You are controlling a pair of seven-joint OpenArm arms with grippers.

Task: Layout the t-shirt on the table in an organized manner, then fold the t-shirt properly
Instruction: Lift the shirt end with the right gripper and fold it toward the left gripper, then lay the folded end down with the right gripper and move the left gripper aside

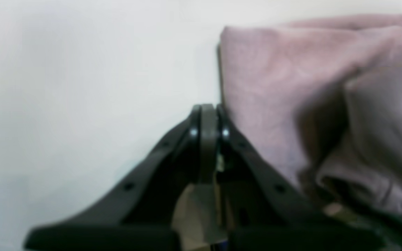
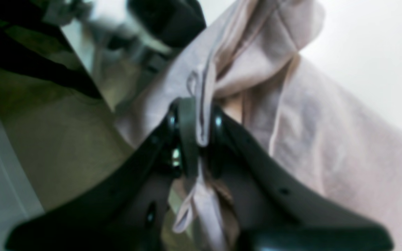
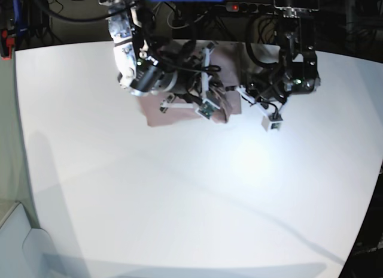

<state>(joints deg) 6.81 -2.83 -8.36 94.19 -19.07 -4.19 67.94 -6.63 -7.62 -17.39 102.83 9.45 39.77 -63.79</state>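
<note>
Right gripper pinching the shirt at the far edge of the desk; left gripper closed on nothing.

The shirt (image 3: 197, 89) lies bunched at the far middle of the white desk (image 3: 179, 194), mostly hidden in the base view by the two arms above it. In the right wrist view the right gripper (image 2: 194, 118) has its jaws nearly together on a narrow fold of the pink cloth, which passes between them and hangs below. In the left wrist view the left gripper (image 1: 208, 115) has its jaws pressed fully together with no cloth between them; the shirt sits just beside its right finger, over bare desk.
</note>
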